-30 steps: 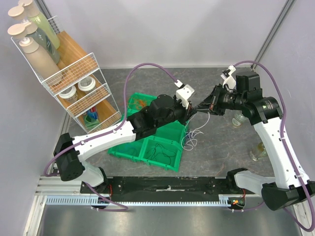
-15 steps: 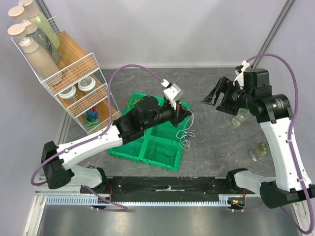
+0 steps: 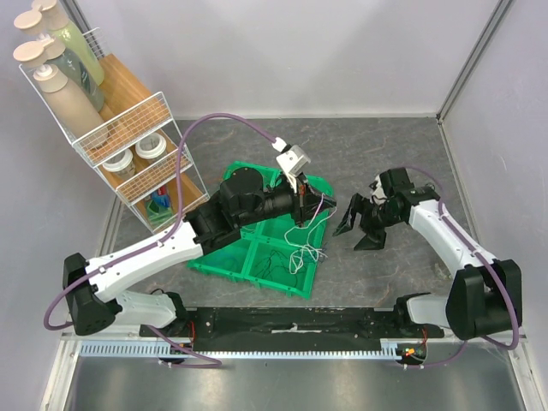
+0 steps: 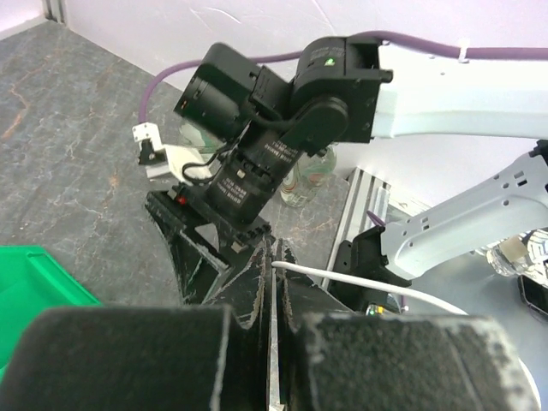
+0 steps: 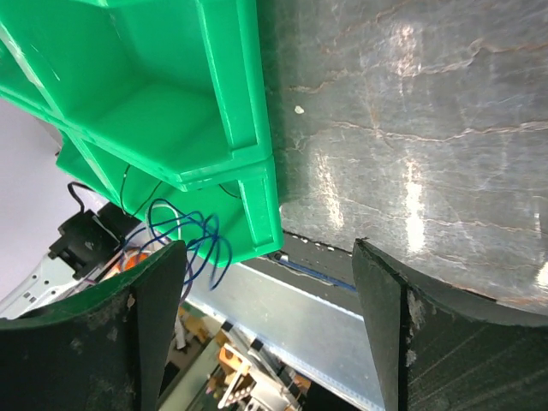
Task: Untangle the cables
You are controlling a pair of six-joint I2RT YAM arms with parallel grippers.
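Note:
A thin white cable (image 3: 305, 244) hangs from my left gripper (image 3: 318, 205) over the right edge of the green bin (image 3: 224, 257) and ends in loose loops. In the left wrist view the left gripper (image 4: 276, 257) is shut on that white cable (image 4: 360, 282), which runs off to the right. My right gripper (image 3: 358, 233) is low over the table just right of the bin, open, nothing between its fingers. The right wrist view shows the right gripper (image 5: 267, 248) wide open, with blue cable loops (image 5: 184, 235) beside the bin's corner (image 5: 257, 205).
A black cable (image 3: 276, 262) lies in the bin's near compartment. A wire rack (image 3: 141, 158) with bottles and jars stands at the far left. A clear glass bottle (image 4: 301, 181) stands behind the right arm's wrist. Grey stone tabletop (image 3: 385, 163) stretches beyond the bin.
My right gripper opened, let go of the cable and swung down to the table beside the bin. The left arm drew back to the left with the white cable.

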